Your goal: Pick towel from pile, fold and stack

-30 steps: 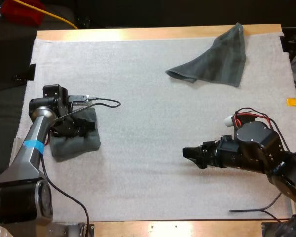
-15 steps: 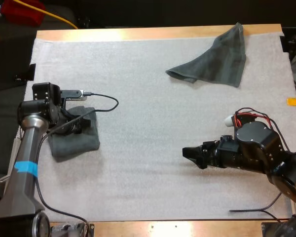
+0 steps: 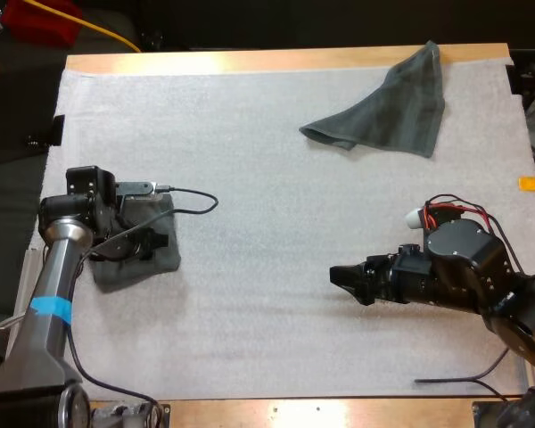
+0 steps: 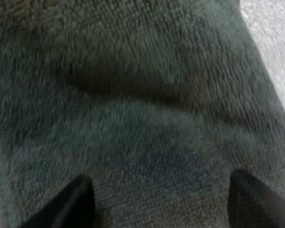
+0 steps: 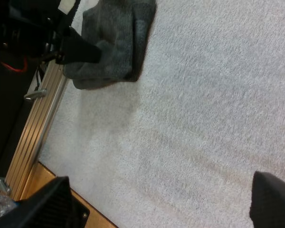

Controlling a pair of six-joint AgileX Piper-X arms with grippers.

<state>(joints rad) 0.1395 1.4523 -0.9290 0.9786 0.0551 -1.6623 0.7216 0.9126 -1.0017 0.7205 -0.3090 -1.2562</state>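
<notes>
Your left gripper (image 3: 141,241), fingers spread wide, has risen a little over the folded dark grey-green towel (image 3: 160,260) at the left side of the white mat (image 3: 250,178), likely after pressing it flat; the crumpled dark grey-green towel (image 3: 392,111) waits far right, your right gripper (image 3: 343,276) idle, fingers apart.

The folded dark grey-green towel (image 3: 147,263) lies partly under the left gripper (image 3: 150,241) in the high view, so its left side is covered and its layers cannot be counted. From the left wrist its pile is blurred and its edges run out of the picture (both black fingertips (image 4: 78,202) are clipped as well). From the right wrist, the right gripper (image 5: 161,197) has its fingers cut short by the picture's edge, and the left gripper masks the towel's far end.
</notes>
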